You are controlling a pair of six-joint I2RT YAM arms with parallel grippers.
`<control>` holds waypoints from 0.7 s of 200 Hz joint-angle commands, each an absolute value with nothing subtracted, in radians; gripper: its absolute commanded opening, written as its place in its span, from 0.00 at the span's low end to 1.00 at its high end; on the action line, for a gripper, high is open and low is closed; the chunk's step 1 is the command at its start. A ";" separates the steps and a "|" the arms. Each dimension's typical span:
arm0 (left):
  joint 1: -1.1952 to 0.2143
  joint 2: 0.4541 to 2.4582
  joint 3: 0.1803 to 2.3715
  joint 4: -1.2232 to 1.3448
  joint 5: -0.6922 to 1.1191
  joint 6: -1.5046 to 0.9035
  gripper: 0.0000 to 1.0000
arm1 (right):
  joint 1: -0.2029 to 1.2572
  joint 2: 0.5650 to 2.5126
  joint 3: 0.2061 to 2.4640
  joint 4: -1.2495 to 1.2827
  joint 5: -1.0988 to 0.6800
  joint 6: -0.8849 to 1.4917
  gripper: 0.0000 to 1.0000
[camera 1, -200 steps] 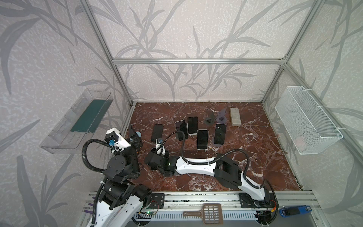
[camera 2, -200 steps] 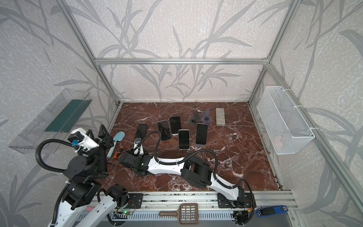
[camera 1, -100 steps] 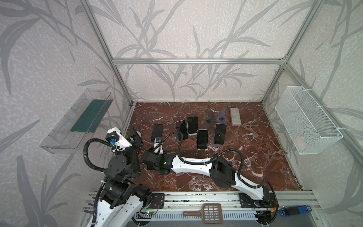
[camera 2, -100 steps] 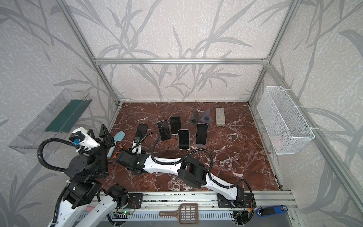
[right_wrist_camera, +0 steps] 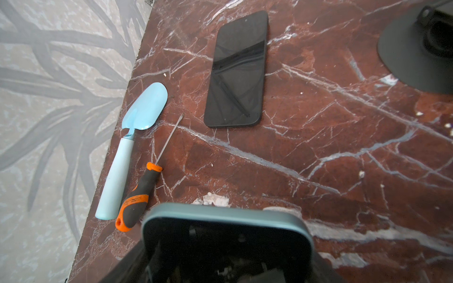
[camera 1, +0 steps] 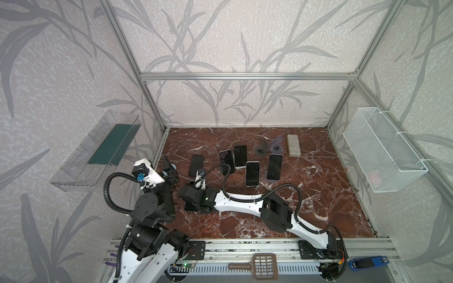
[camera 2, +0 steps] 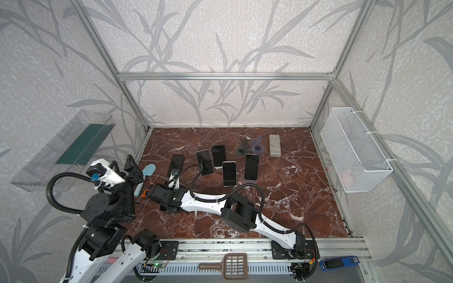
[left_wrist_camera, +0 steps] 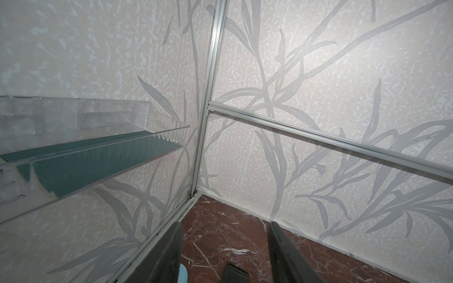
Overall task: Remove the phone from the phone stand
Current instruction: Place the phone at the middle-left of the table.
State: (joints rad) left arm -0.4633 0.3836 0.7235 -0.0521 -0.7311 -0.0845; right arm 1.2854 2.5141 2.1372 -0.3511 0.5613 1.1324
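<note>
My right arm [camera 1: 240,203] crept further left, right gripper [camera 1: 186,198] clamped across the teal-edged dark phone [right_wrist_camera: 225,235]; left gripper [left_wrist_camera: 224,225] about half open, holding nothing.

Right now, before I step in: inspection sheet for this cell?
Surface: marble tabletop, no spills seen.
Job's things: teal-cased phone in the right gripper; dark stand and purple stand at the back, both bare.
Clutter: blue trowel, screwdriver, black phone, more phones, grey block.
Grippers: left gripper open, empty, facing a wall corner; right shut on the phone.
Cables: black conduits loop off both arms, no snag seen.
Surroundings: clear shelf, wire basket, brown scoop up front.
</note>
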 commanded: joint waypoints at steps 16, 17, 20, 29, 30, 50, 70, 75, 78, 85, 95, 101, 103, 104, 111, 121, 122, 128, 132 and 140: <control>-0.460 0.369 0.717 -0.058 -0.716 -0.107 0.56 | 1.275 2.455 1.989 -0.334 0.513 1.083 0.68; -0.460 0.369 0.717 -0.059 -0.716 -0.107 0.56 | 1.275 2.453 1.988 -0.336 0.513 1.082 0.68; -0.460 0.369 0.717 -0.059 -0.716 -0.107 0.56 | 1.274 2.450 1.982 -0.339 0.512 1.079 0.68; -0.460 0.369 0.718 -0.060 -0.713 -0.107 0.56 | 1.269 2.437 1.963 -0.340 0.515 1.075 0.69; -0.459 0.369 0.719 -0.060 -0.713 -0.107 0.56 | 1.269 2.436 1.960 -0.339 0.515 1.074 0.69; -0.460 0.365 0.721 -0.065 -0.708 -0.112 0.56 | 1.261 2.429 1.927 -0.317 0.508 1.071 0.69; -0.459 0.367 0.722 -0.066 -0.705 -0.115 0.56 | 1.259 2.443 1.940 -0.311 0.515 1.066 0.68; -0.460 0.369 0.721 -0.067 -0.704 -0.115 0.56 | 1.258 2.449 1.946 -0.311 0.518 1.068 0.68; -0.459 0.369 0.722 -0.067 -0.704 -0.116 0.56 | 1.259 2.452 1.952 -0.313 0.520 1.069 0.68; -0.460 0.371 0.721 -0.068 -0.702 -0.116 0.56 | 1.258 2.463 1.966 -0.317 0.524 1.071 0.68; -0.460 0.374 0.722 -0.068 -0.700 -0.117 0.56 | 1.258 2.482 2.001 -0.337 0.533 1.075 0.68; -0.460 0.374 0.721 -0.068 -0.698 -0.118 0.56 | 1.259 2.497 2.028 -0.350 0.539 1.076 0.68; -0.459 0.374 0.721 -0.069 -0.698 -0.117 0.56 | 1.259 2.503 2.037 -0.354 0.541 1.077 0.68; -0.459 0.374 0.722 -0.070 -0.698 -0.118 0.56 | 1.259 2.505 2.041 -0.357 0.543 1.078 0.68; -0.459 0.375 0.721 -0.069 -0.697 -0.118 0.56 | 1.259 2.526 2.073 -0.374 0.550 1.085 0.68; -0.460 0.374 0.722 -0.070 -0.697 -0.117 0.56 | 1.259 2.558 2.122 -0.393 0.557 1.103 0.69; -0.459 0.375 0.722 -0.070 -0.697 -0.118 0.56 | 1.259 2.561 2.127 -0.394 0.557 1.104 0.69; -0.459 0.374 0.722 -0.069 -0.698 -0.118 0.56 | 1.260 2.580 2.157 -0.399 0.555 1.107 0.69; -0.460 0.376 0.721 -0.069 -0.698 -0.118 0.56 | 1.261 2.592 2.178 -0.404 0.554 1.107 0.69; -0.459 0.376 0.721 -0.068 -0.699 -0.117 0.56 | 1.266 2.620 2.230 -0.426 0.563 1.106 0.69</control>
